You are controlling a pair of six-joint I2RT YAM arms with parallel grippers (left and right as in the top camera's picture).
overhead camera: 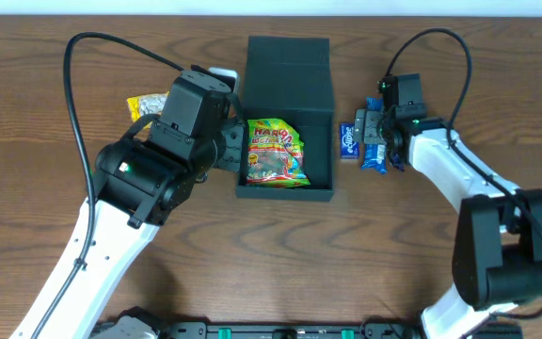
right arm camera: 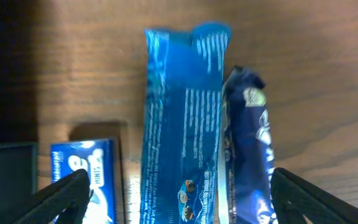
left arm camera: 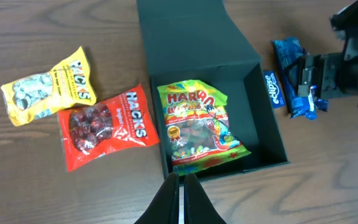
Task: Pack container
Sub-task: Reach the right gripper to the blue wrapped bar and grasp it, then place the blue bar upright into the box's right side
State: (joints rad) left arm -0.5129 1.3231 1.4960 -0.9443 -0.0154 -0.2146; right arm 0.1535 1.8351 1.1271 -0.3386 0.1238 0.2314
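— Where to find the container?
— Mid-bench, between the two arms; lid thrown open toward the far edge; Haribo gummy bag lying inside, closer to the left wall.
— How to handle?
— Probably stiff and boxy; matte enough not to slip; likely light for its bulk, yet too wide for one pincer across the body; better pinched at a wall rim, or worked by the lid's free edge; hinge judged the weak spot.
— Pincers?
— Left pincer pressed together, holding nothing, by the container's left side; right pincer spread wide, straddling a light blue snack wrapper, with a dark blue snack wrapper touching alongside.
— Anything in the way?
— Eclipse pack just beside the right wall; red Hacks bag just beside the left wall, yellow Hacks bag further out; both bags soft and crinkly, apt to slide; raised walls to clear on every drop.
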